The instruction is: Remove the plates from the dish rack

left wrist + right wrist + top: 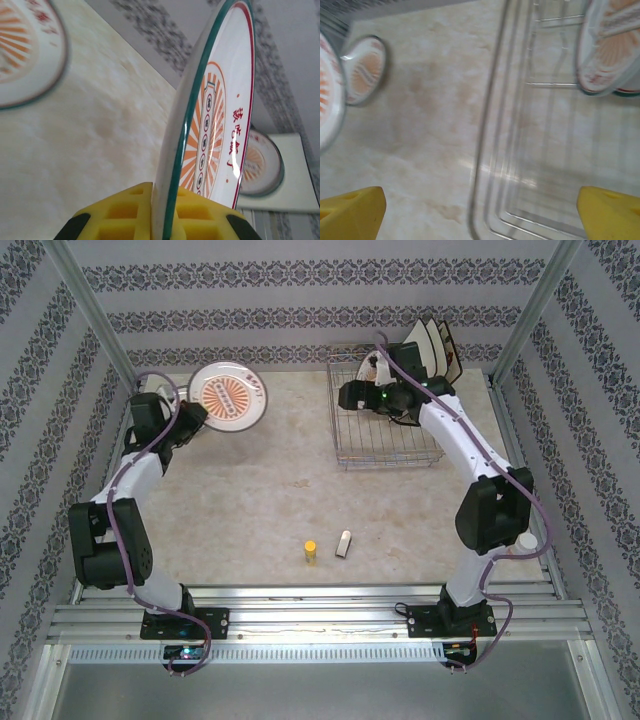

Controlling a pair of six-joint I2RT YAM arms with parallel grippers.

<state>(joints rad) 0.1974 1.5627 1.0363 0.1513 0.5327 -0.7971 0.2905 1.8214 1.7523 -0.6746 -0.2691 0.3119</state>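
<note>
- Left gripper (161,212): jaws pinch the rim of the round plate (215,125), held edge-on
- Right gripper (480,212): jaws spread wide above the dish rack (487,115), apart from the racked plate (607,50)

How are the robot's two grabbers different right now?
The left gripper has its jaws shut on the edge of a round plate; the right gripper has its jaws wide open and holds nothing. The left gripper is at the far left of the table; the right gripper hangs over the dish rack. Both are yellow at the tips.
</note>
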